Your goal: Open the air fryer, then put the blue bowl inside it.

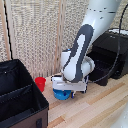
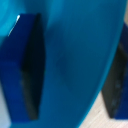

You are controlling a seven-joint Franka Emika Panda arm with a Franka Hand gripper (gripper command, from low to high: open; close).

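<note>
Gripper [image 1: 64,90], lower centre: we close fingers around blue bowl [image 1: 62,95] rim, not yet pinching it, before lifting toward air fryer [image 1: 107,55].

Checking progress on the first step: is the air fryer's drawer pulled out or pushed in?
Pulled out, it seems: in the exterior view the air fryer has a dark drawer section jutting forward at its base. The blur hides how far.

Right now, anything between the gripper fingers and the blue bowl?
Nothing. In the wrist view the blue bowl fills the frame with the gripper fingers straddling its wall; a gap still shows.
</note>
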